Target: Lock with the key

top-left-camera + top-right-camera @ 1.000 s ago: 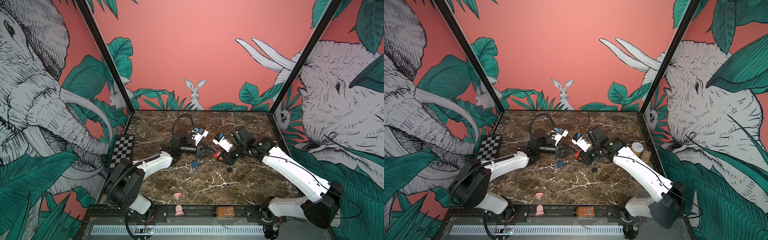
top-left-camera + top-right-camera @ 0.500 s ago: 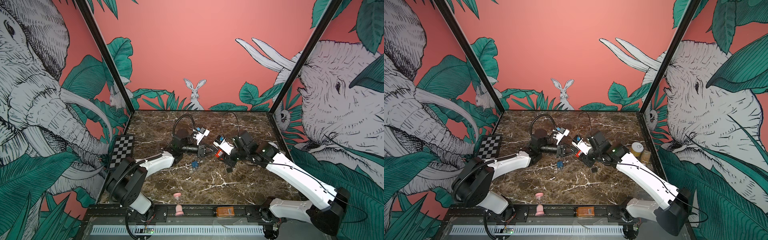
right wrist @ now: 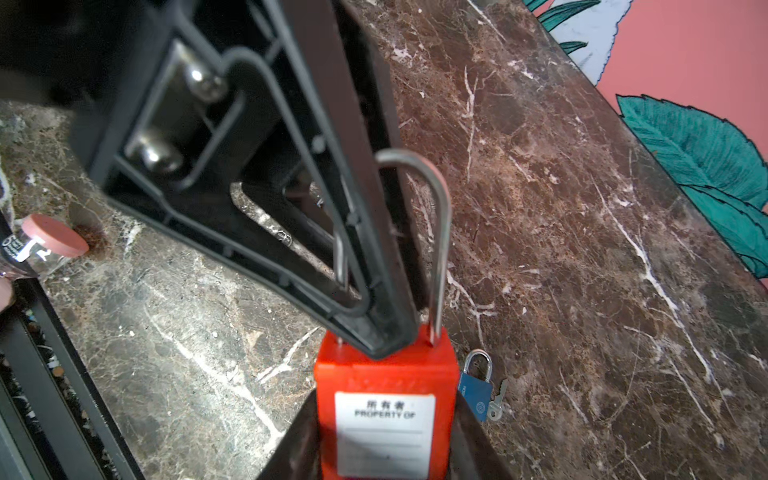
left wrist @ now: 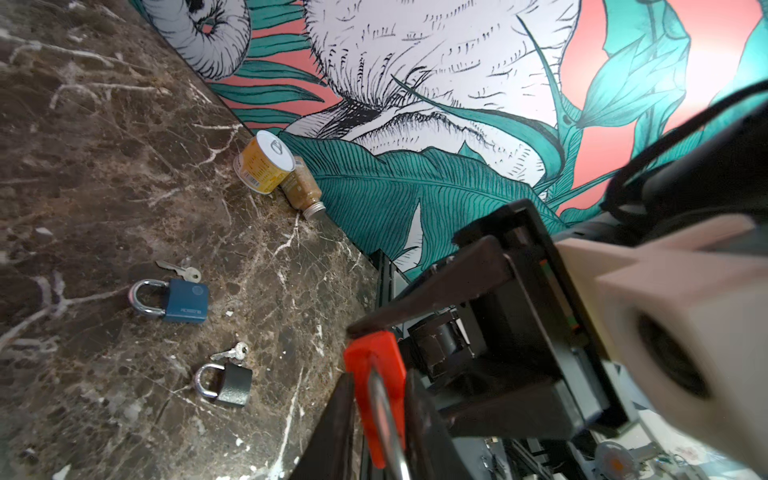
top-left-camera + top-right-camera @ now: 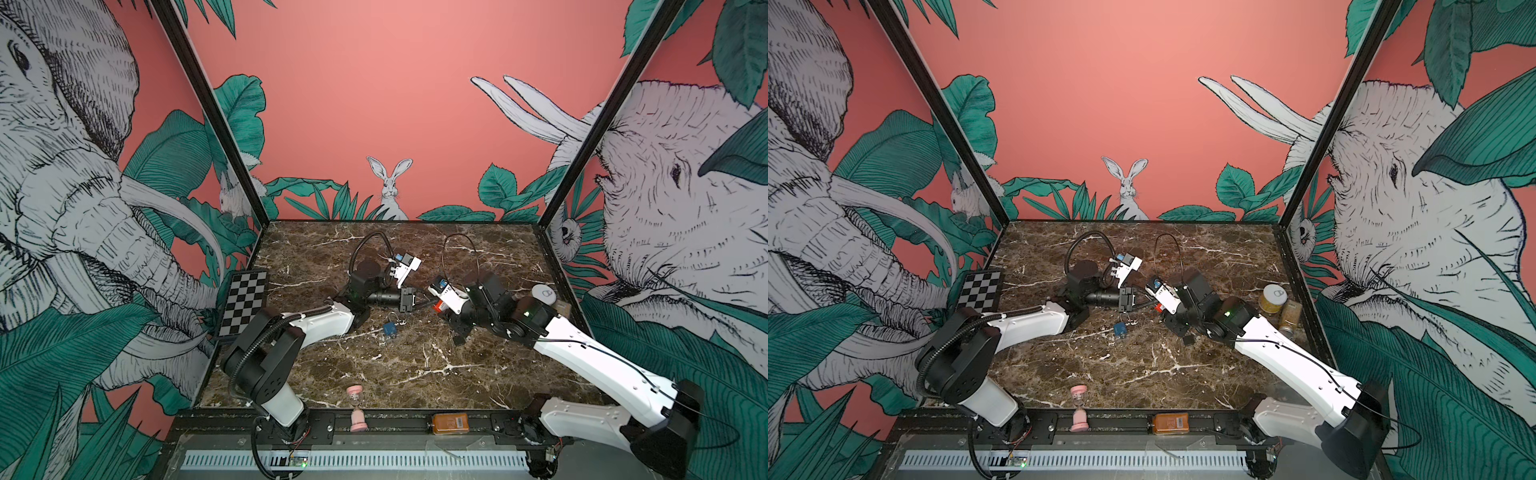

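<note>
Right jaws: your right gripper (image 3: 386, 432) has them pressed on the body of the red padlock (image 3: 384, 370), label side facing the wrist camera. The lock appears to be held clear of the table (image 5: 415, 374).
Left jaws: your left gripper (image 4: 381, 399) reaches in from the opposite side and its fingers flank the shackle (image 3: 442, 232) — you cannot tell from these views whether they pinch the steel or merely straddle it.
Red padlock position: it sits between the two grippers near the middle of the table, shackle pointing at the left gripper, body buried in the right one.
Shackle state: one leg sits in the body. The other is hidden behind a left finger, so it is unclear whether it is seated or sprung.
Keys: one key (image 4: 185, 272) lies just beside the blue padlock (image 4: 185, 301), and a second key (image 4: 232, 353) lies just beside the dark grey padlock (image 4: 232, 386). Both are loose on the marble and apart from your jaws.
Done, by my reading: the lock is picked up and steadied between both arms.
Left to do: a key must go into the red padlock and be turned — its keyhole end is covered by your right grip, and no key shows in either gripper.
</note>
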`<act>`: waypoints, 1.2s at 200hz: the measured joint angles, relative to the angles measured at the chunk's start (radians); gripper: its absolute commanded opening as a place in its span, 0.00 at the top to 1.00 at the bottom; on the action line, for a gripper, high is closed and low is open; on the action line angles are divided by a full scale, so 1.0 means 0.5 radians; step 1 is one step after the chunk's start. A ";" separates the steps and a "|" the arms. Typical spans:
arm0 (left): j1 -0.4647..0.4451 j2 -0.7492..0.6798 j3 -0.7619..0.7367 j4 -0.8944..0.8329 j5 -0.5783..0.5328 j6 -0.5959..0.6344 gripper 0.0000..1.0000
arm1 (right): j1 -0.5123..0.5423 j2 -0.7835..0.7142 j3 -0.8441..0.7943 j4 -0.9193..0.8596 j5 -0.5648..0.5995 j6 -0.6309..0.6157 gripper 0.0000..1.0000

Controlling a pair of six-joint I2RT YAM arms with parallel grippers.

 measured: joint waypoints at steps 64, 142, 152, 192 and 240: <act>-0.012 0.023 0.011 0.032 -0.085 -0.085 0.62 | 0.005 -0.034 -0.032 0.039 0.040 -0.003 1.00; -0.040 0.047 0.103 -0.005 -0.205 -0.177 0.83 | 0.040 0.021 -0.013 0.071 0.153 0.012 1.00; -0.043 0.047 0.114 -0.017 -0.220 -0.178 0.87 | 0.048 0.022 -0.013 0.072 0.169 0.011 1.00; -0.053 0.047 0.138 -0.057 -0.264 -0.228 1.00 | 0.082 0.033 -0.013 0.082 0.273 0.005 1.00; -0.058 0.030 0.101 0.048 -0.314 -0.303 1.00 | 0.087 -0.015 -0.036 0.135 0.312 0.040 0.45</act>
